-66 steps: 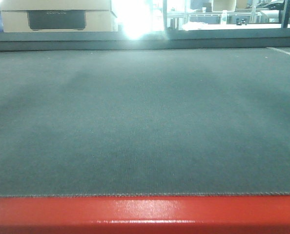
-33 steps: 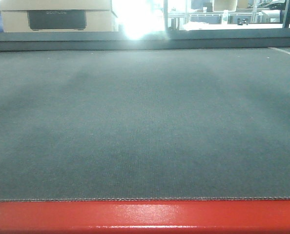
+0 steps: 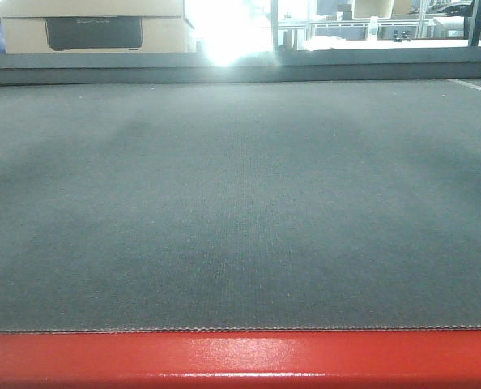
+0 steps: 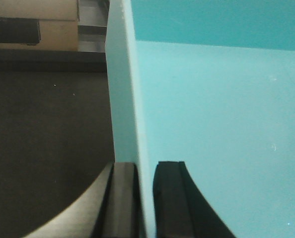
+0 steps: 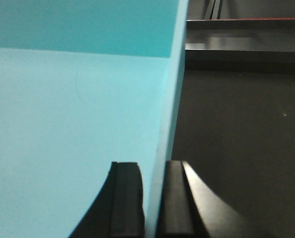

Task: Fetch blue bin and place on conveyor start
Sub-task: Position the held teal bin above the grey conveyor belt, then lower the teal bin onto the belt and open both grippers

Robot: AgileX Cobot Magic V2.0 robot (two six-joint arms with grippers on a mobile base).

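Note:
The blue bin fills most of both wrist views as a smooth turquoise tub. In the left wrist view my left gripper (image 4: 146, 198) is shut on the blue bin (image 4: 222, 114), one finger inside and one outside its left wall. In the right wrist view my right gripper (image 5: 152, 198) is shut on the blue bin (image 5: 73, 114) at its right wall. The dark grey belt of the conveyor start (image 3: 240, 203) with its red edge strip (image 3: 240, 356) lies in front of me. The belt also shows under the bin in the left wrist view (image 4: 48, 139) and the right wrist view (image 5: 237, 139). Neither the bin nor the grippers show in the front view.
A cardboard box (image 3: 95, 28) stands beyond the belt's far edge at the left. A metal frame rail (image 5: 247, 49) runs along the belt's far side. White tables and clutter (image 3: 386, 24) sit behind at the right, with strong glare in the middle.
The front view has hardly shifted: the red edge strip sits at about the same height in the picture as one second ago. Nothing on the belt has changed.

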